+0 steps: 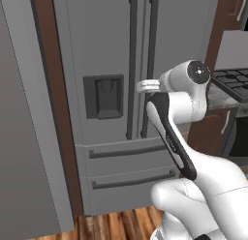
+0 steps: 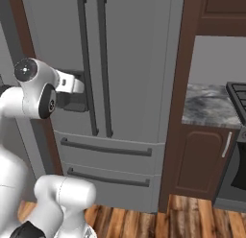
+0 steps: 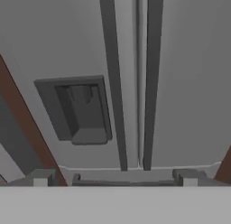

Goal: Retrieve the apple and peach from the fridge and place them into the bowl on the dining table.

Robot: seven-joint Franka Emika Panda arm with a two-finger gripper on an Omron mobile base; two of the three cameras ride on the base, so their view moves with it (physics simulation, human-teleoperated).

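Wood plank floor runs along the bottom of the frame, warm brown boards. Standing directly on it, the fridge fills the upper middle, both doors shut, two drawers low down. To the right, a dark brown cabinet stands on the floor too, stone counter on top.

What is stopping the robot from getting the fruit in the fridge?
The fridge doors. Both are shut, handles side by side, so the inside is hidden. The open gripper points at them, not touching yet. Nothing else visible stands between.
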